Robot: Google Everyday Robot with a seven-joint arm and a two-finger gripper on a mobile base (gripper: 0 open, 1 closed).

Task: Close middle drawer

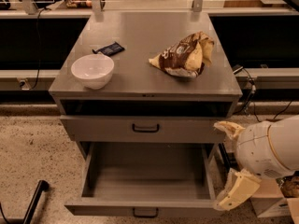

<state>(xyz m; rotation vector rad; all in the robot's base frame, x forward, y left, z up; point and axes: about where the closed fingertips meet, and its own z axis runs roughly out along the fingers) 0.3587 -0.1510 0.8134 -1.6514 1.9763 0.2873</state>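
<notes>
Gripper [218, 166] at the right of the cabinet [149, 80], beside the middle drawer [107, 208]; fingers spread wide, holding nothing. The drawer stands pulled far out, empty. Best closed by a centred, straight inward push on its front near the handle [145, 213]. Counted: one white bowl [92, 70], one chip bag [184, 55], one dark packet [109, 49], two drawers in view
</notes>
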